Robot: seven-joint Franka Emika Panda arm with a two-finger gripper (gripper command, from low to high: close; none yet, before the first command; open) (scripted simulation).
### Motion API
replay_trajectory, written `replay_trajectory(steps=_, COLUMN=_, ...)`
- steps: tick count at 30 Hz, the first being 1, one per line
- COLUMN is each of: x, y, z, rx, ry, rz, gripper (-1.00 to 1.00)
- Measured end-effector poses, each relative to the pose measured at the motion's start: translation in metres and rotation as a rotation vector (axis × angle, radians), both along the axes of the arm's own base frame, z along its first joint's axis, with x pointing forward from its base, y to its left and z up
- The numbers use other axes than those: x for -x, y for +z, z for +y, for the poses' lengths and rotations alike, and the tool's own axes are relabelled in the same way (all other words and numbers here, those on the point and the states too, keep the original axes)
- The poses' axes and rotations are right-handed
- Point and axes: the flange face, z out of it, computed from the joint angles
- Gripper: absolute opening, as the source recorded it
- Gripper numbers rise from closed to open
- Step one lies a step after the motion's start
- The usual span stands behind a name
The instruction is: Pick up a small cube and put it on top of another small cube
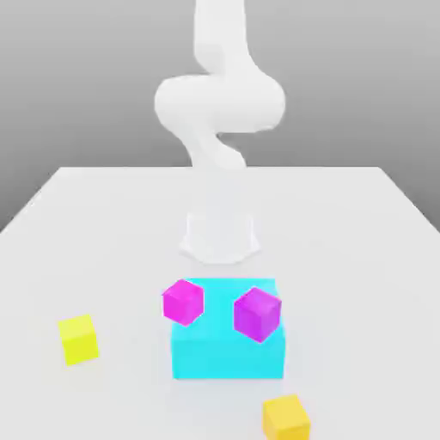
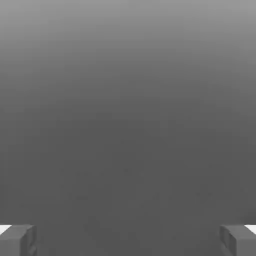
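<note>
Claw [image 2: 128, 240] open, orange cube [image 1: 286, 418], yellow cube [image 1: 78, 339], both unmarked

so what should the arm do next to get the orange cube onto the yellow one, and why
Probably swing down toward the orange cube, which sits untouched on the table, apart from the yellow cube. The gripper is open and holds nothing.

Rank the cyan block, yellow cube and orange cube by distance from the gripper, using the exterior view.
From the gripper:
1. cyan block: just in front of it, centre of the table.
2. yellow cube: off to the exterior view's left.
3. orange cube: at the near edge of the picture, beyond the block, slightly to the exterior view's right.
</note>
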Motion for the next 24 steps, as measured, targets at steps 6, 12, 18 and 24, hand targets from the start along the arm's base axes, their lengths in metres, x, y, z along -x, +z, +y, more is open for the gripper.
replay_trajectory(steps=6, x=-0.068, y=-0.095, z=0.017, rx=0.031, ry=0.050, rz=0.165, gripper=0.00)
replay_trajectory(steps=12, x=-0.111, y=-0.200, z=0.036, rx=0.058, ry=0.105, rz=0.324, gripper=0.00)
replay_trajectory(steps=18, x=-0.129, y=-0.312, z=0.057, rx=0.081, ry=0.168, rz=0.483, gripper=0.00)
replay_trajectory(steps=24, x=-0.120, y=-0.424, z=0.073, rx=0.098, ry=0.230, rz=0.641, gripper=0.00)
